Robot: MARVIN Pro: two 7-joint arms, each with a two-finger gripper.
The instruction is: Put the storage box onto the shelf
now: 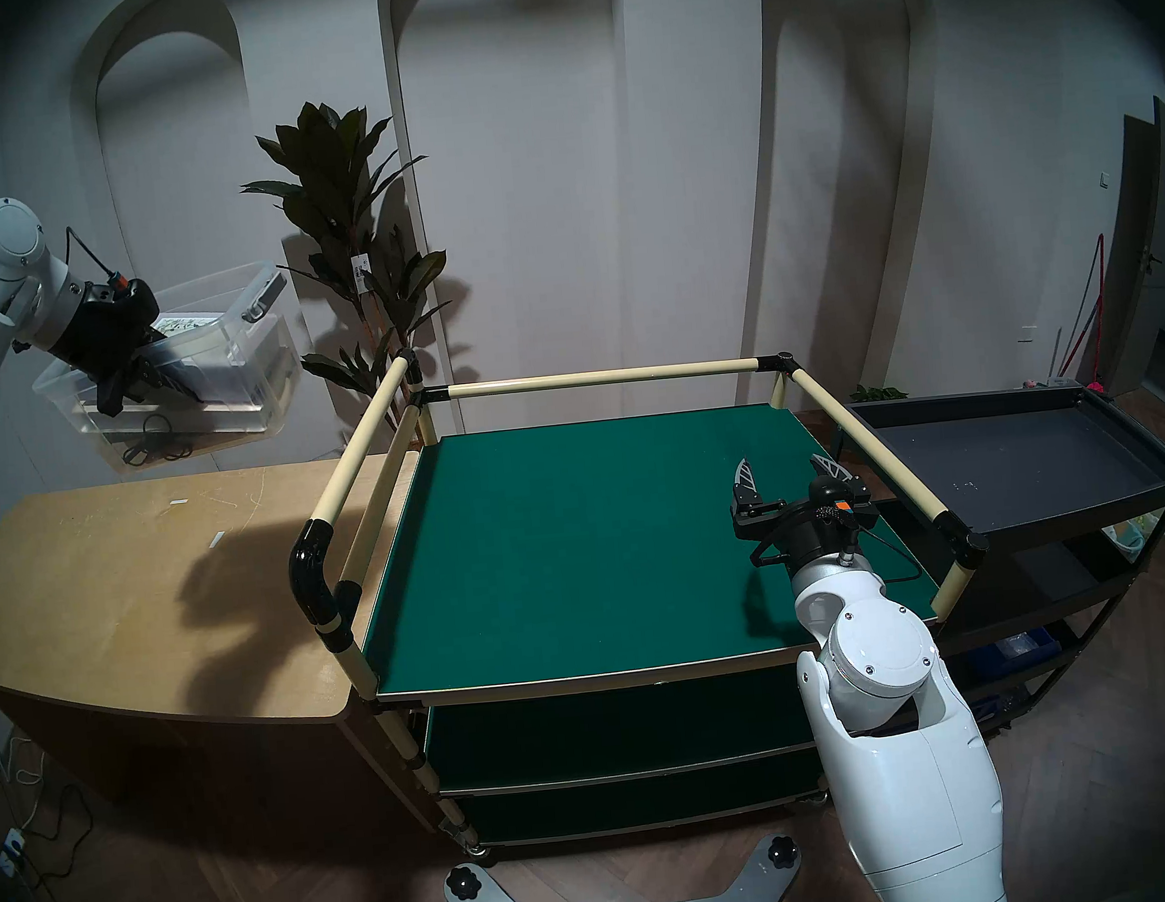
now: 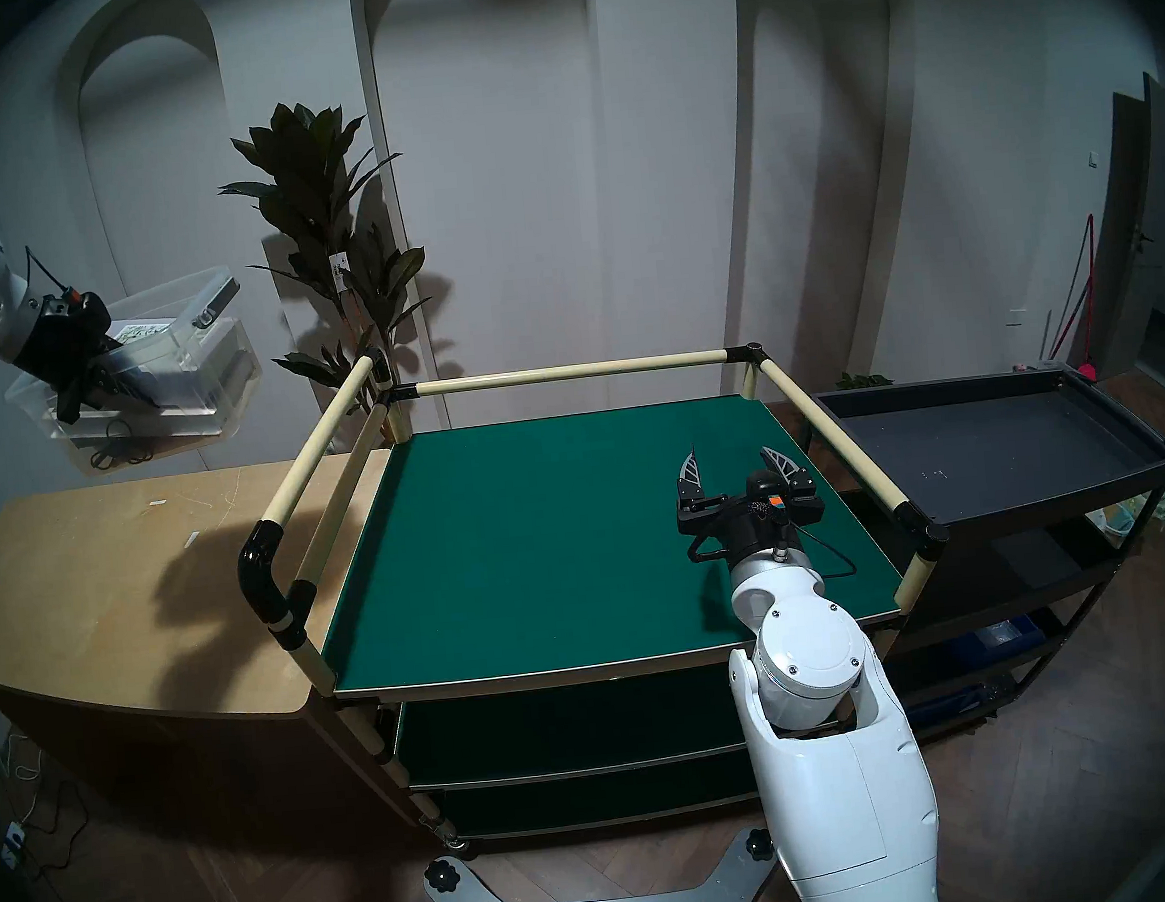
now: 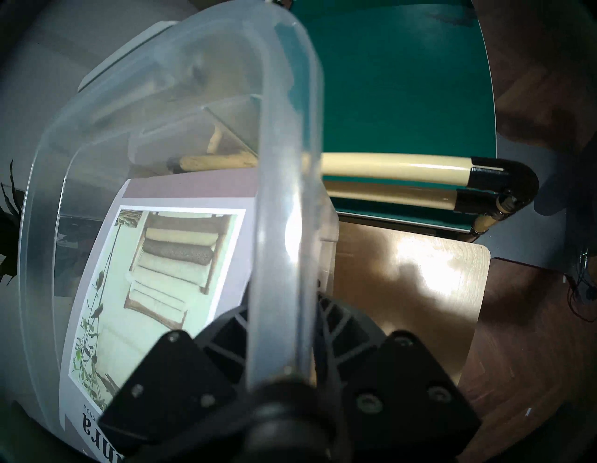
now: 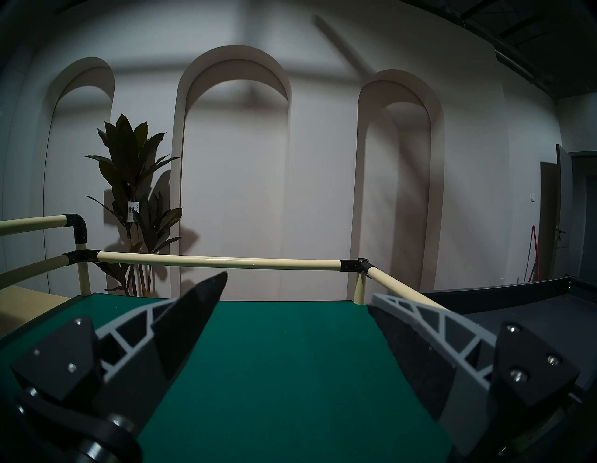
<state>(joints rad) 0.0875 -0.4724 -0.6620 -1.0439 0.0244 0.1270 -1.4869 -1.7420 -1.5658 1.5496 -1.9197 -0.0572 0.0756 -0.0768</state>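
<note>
Left hand (image 3: 284,365) pinches clear plastic storage box (image 1: 211,358) by its rim, airborne above tan wooden tabletop (image 1: 124,580). Right hand (image 1: 787,476) wide, idle. Transport step; next: clear cream rail, lower onto green-felt shelf (image 1: 573,545).

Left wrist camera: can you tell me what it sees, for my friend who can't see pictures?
The left claw is shut on the rim of a clear storage box with a magazine inside. Beyond it are the green shelf with cream rails and a wooden counter.
</note>
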